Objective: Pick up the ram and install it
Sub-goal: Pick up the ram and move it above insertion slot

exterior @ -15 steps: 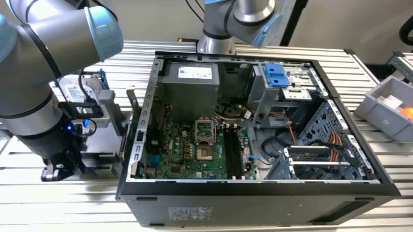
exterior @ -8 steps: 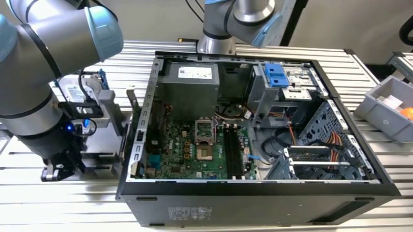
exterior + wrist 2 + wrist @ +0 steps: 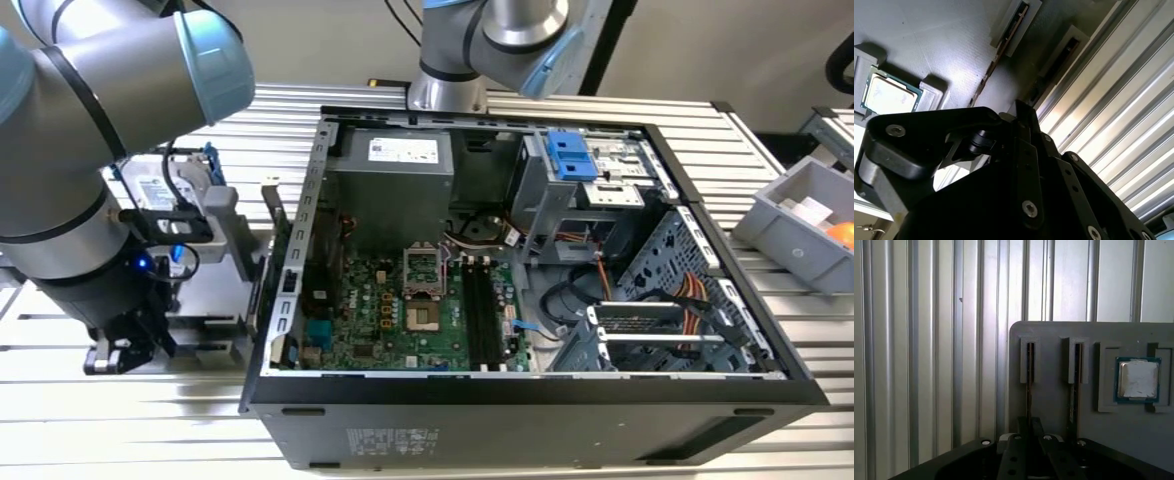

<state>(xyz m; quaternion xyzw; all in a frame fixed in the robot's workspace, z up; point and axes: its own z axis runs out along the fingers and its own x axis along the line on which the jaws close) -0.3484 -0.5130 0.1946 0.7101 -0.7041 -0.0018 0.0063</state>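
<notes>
Hanging low over the grey holder (image 3: 1054, 410) on the table (image 3: 134, 440), off the side of the case (image 3: 534, 410) toward the exterior view's left, the gripper (image 3: 1030, 424) lines up with the ram (image 3: 1029, 390). That ram stands on edge in the slot nearest the holder's rounded corner. A second stick (image 3: 1072, 395) stands in the slot beside it, and a chip (image 3: 1138, 379) lies in a recess past that. The gripper is closed.
</notes>
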